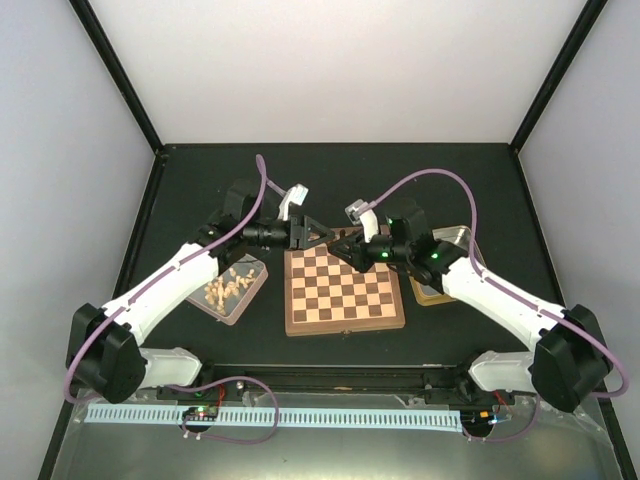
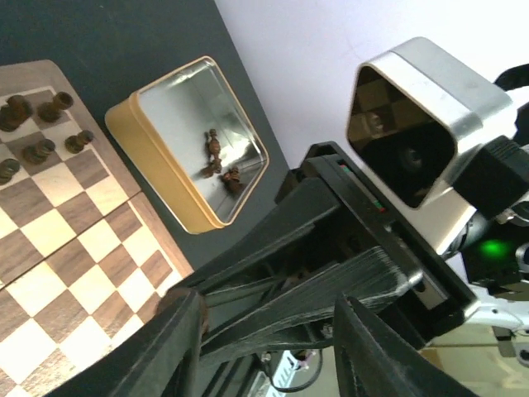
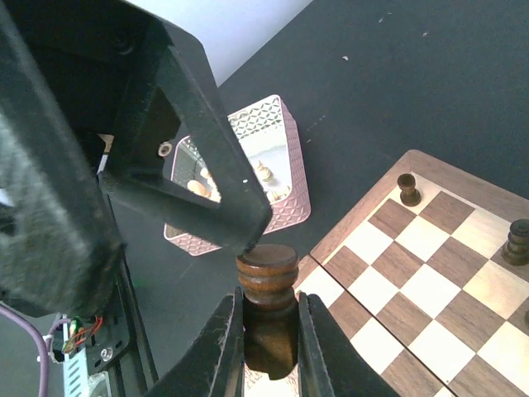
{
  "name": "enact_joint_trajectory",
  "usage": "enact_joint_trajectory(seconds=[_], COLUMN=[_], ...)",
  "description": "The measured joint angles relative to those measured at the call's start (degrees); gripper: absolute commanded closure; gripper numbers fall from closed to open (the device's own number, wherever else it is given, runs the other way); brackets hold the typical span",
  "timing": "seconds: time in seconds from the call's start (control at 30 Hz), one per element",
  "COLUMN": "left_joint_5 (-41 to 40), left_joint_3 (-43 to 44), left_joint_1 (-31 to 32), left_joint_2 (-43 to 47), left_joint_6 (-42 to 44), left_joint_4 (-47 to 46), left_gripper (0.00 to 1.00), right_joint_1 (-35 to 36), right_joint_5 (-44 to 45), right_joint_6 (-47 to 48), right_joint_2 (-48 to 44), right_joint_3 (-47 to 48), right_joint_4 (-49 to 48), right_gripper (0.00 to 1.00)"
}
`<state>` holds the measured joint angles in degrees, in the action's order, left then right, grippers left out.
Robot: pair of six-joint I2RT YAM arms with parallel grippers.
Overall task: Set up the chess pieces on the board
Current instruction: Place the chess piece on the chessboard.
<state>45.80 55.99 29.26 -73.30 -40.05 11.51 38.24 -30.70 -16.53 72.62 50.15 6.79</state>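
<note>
Clamped on a dark chess piece (image 3: 266, 269), the right jaws hold it over the far edge of the board (image 1: 345, 322) while the left jaws stand apart around it, one finger (image 3: 219, 157) at its top; I read that as a hand-over to get it upright. Around them the black bench (image 1: 200, 175) sits in white walls (image 1: 330, 60), with a pink tray (image 3: 289, 198) of pale pieces (image 1: 228, 288) left, a gold tin (image 2: 153, 136) right holding a few of the chess pieces (image 2: 219, 161).

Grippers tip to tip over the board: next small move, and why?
Probably shift the left gripper until the head of the dark chess piece sits between its fingers: the right gripper grips the body, and one left fingertip hangs over the head, not beside it.
</note>
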Motion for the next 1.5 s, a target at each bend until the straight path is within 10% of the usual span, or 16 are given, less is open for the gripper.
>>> enact_joint_trajectory(seconds=[0.83,1.37,1.5], left_joint_5=[-11.3,-2.7,-1.8], left_joint_3=[-2.5,-2.7,-2.7], left_joint_1=[-0.4,-0.6,-0.8], left_joint_2=[5.0,0.4,-0.4], left_joint_6=[0.8,1.0,0.8], left_joint_4=[2.1,1.4,1.0], left_gripper=[0.40,0.82,0.84], right_joint_1=[0.4,0.7,0.7], right_joint_5=[0.0,-2.9,-2.7], right_joint_6=[1.0,1.1,0.7], right_joint_2=[3.0,3.0,3.0], right_joint_3=[1.7,2.1,2.1], right_joint_4=[-0.4,-0.8,-0.4], right_gripper=[0.89,0.89,0.74])
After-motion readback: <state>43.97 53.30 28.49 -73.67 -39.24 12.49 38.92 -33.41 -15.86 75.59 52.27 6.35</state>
